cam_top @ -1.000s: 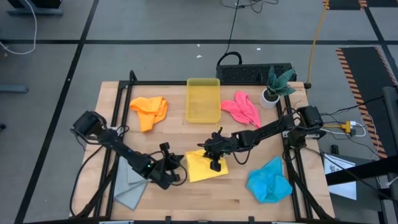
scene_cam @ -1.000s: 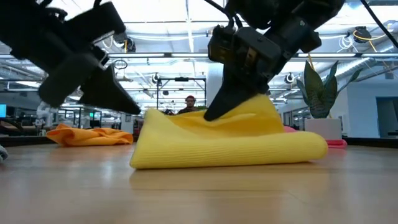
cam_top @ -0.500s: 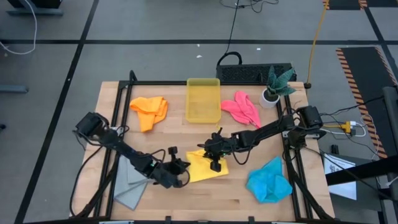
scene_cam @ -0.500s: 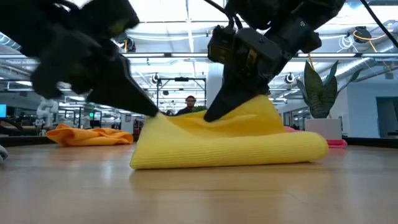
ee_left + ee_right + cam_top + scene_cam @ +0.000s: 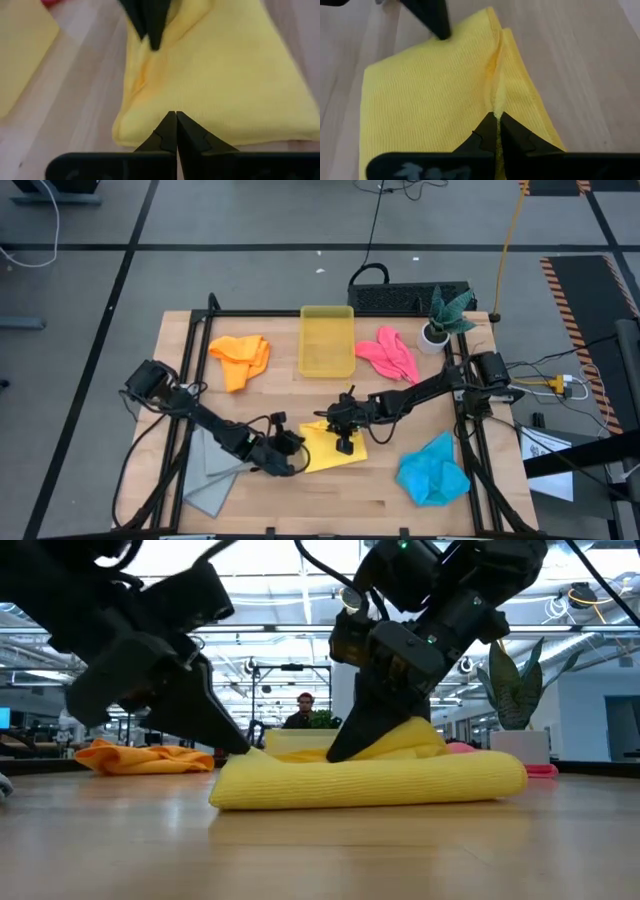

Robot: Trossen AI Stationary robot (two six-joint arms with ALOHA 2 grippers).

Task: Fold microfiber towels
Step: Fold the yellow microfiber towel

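Note:
The yellow towel (image 5: 332, 448) lies folded on the table's near middle; it also shows in the low view (image 5: 400, 780). My left gripper (image 5: 292, 455) is shut, with its tips at the towel's left edge (image 5: 245, 747). My right gripper (image 5: 346, 442) is shut on a raised ridge of the towel's top layer (image 5: 400, 735). The orange towel (image 5: 240, 358), the pink towel and the blue towel lie crumpled on the table, and the grey towel lies flat. My left gripper has its shut fingertips (image 5: 175, 120) on the yellow towel's top surface just inside its left edge (image 5: 150, 131), slanting down from the table's left. The towel lies on the table under them. My right gripper pinches a thin ridge of the yellow towel's top layer (image 5: 496, 102) between its two fingertips, slanting down from the table's right. The ridge stands a little above the rest of the towel, which lies on the table.
A translucent yellow bin (image 5: 327, 340) stands at the far middle. A plant in a white pot (image 5: 440, 320) stands at the far right. The grey towel lies under my left arm. Bare wood shows along the near edge (image 5: 340, 500).
My left gripper has gone toward the table's right, up to the yellow towel's left edge. My right gripper has gone down a little, and the towel's raised top part has sunk lower and flatter. The towel's bottom layer has stayed in place.

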